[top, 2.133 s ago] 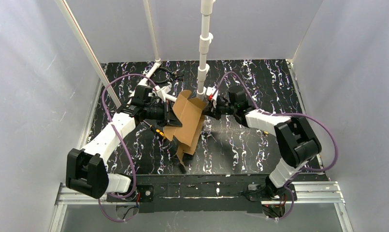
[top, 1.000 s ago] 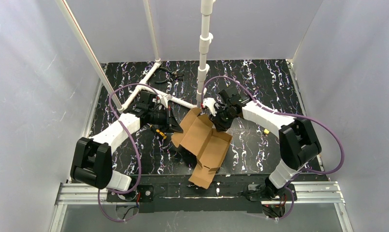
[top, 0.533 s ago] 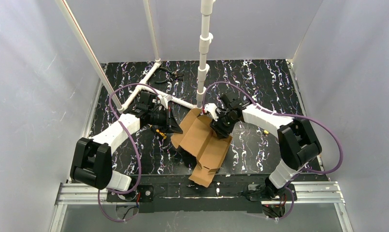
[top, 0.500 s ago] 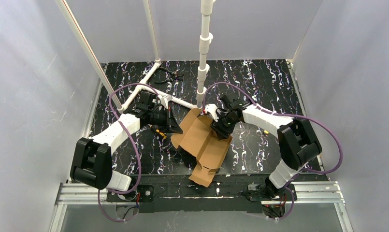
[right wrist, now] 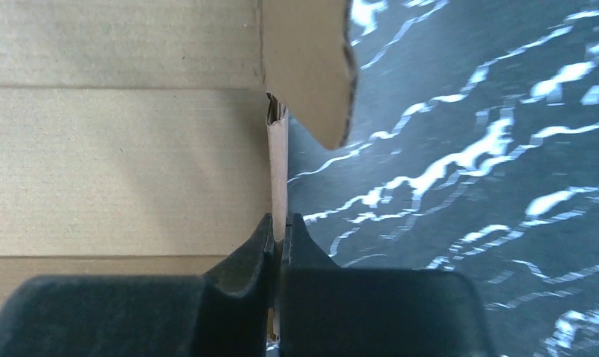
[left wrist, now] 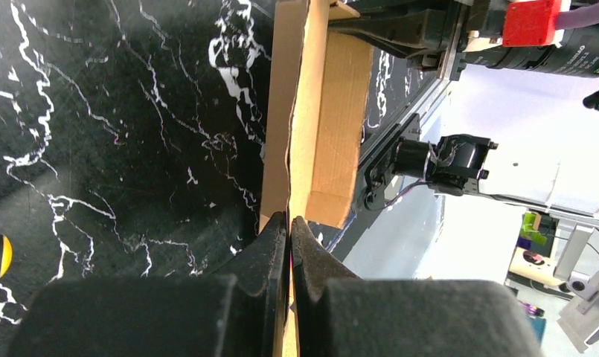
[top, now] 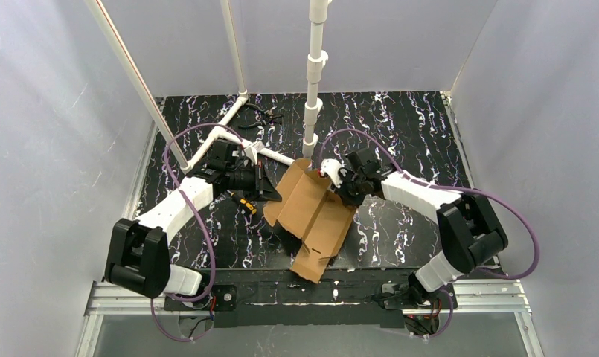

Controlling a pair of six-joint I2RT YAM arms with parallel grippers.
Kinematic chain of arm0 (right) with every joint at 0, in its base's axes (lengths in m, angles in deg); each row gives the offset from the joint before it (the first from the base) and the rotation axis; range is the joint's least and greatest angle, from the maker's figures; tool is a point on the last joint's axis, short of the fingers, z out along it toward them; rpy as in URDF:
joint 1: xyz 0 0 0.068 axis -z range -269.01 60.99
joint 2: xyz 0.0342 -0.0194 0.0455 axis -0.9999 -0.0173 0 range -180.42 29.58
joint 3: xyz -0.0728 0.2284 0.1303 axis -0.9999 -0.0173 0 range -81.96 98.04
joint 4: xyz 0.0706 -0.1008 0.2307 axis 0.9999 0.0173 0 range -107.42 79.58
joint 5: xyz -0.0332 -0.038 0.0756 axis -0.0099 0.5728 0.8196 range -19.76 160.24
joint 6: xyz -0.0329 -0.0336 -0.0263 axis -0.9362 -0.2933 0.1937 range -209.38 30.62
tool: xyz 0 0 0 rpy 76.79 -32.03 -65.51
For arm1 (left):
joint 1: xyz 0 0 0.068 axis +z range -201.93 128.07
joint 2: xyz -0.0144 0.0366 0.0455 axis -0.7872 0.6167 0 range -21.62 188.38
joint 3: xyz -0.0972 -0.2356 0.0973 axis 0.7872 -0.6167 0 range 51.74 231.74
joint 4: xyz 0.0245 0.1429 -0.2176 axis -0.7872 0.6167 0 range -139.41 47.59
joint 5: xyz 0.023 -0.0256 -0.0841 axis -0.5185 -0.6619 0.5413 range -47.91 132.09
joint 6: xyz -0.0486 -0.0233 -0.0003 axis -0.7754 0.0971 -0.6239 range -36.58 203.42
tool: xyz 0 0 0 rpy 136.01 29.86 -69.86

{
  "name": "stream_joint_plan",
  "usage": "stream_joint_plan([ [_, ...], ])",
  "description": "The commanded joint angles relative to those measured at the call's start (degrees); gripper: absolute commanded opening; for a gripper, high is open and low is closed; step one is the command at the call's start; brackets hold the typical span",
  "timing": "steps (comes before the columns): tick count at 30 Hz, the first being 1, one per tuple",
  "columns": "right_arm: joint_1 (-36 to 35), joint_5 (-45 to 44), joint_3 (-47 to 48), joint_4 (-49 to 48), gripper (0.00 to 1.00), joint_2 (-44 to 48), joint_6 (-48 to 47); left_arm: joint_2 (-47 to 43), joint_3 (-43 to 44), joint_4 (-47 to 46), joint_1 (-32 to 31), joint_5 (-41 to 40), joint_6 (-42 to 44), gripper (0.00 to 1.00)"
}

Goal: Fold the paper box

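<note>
The box (top: 315, 219), an open brown cardboard sheet with some flaps partly raised, is in the middle of the table (top: 408, 126) between the two arms, and its near end reaches toward the near edge of the table. The left gripper (left wrist: 289, 225) has its fingers pressed together on the left edge of the cardboard, which shows as a thin line between them in the left wrist view. The right gripper (right wrist: 280, 227) pinches in the same way a narrow folded wall at the right edge of the box, just below a rounded flap.
</note>
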Motion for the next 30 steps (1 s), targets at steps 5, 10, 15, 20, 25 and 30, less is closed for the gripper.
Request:
stream_joint_plan([
  [5, -1.85, -8.36, 3.93, -10.92, 0.18, -1.88, -1.94, -0.48, 1.93, -6.33, -0.16, 1.31, -0.13, 0.0],
  [10, 0.35, -4.77, 6.56, -7.79, 0.58, -0.52, 0.71, 1.99, 2.64, -6.5, -0.19, 0.19, 0.79, 0.0],
  [15, 9.01, 3.51, 3.87, -6.49, 0.72, 10.22, 5.5, 1.54, 1.29, -8.27, -0.12, 0.14, -0.15, 0.0],
  [20, 15.7, -1.89, -8.0, -15.5, 0.56, 17.06, 22.78, -0.87, -0.14, -9.92, -1.5, -0.93, -2.91, 0.0],
  [25, 16.34, -6.27, -11.28, -12.44, 0.14, 12.45, 34.91, -3.96, -2.06, -10.55, -5.33, -6.78, -6.69, 0.0],
  [30, 16.05, -1.06, -11.7, -11.97, 0.01, 5.53, 39.27, -5.19, -3.43, -13.25, -8.29, -9.57, -9.85, 0.0],
])
